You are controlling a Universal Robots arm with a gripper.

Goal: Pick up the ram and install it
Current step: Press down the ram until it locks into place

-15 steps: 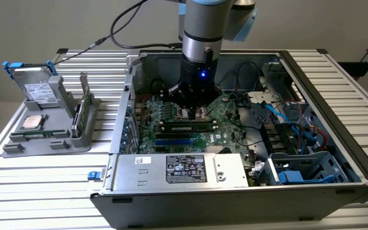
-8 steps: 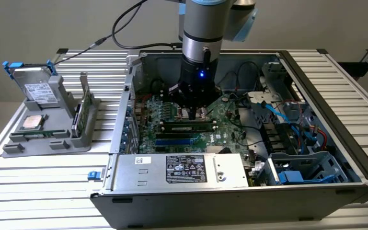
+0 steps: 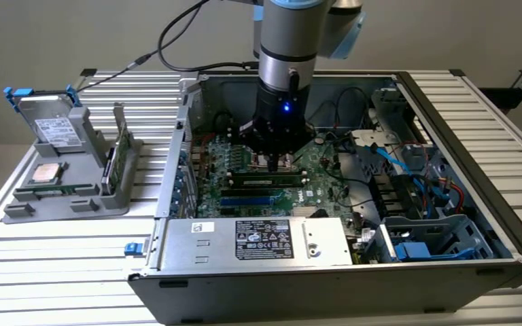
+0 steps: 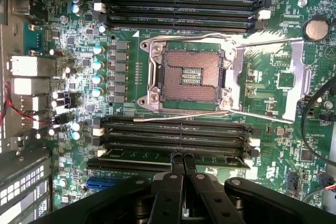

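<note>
**Ram seated in a slot, closed gripper pressing at its middle**

The gripper (image 4: 182,167) is seen with its fingers brought together, tips meeting on the upper edge of the ram (image 4: 173,157). Nothing is clamped between them; the tips are judged to be resting on, or pressing, the stick from above.

The ram is found inside the case (image 3: 478,251), lying in one of the slots (image 4: 176,129) of the bank beside the open socket (image 4: 191,74). In the exterior view the stick (image 3: 263,180) is seen lying across the board (image 3: 320,193), from that view's left to its right, directly beneath the gripper (image 3: 274,161). Its long axis runs parallel to the neighbouring slots and square to the line of the closed fingers, which meet it at about mid-length.

The stick appears level along its length; whether the end latches have closed cannot be told.

Room is tight sideways: an empty slot lies just beside the ram on the socket side, and the socket's lever (image 4: 178,119) runs near that bank. Above the ram, only the arm occupies the space. Cables (image 3: 424,183) lie well apart, toward the exterior view's right.
</note>
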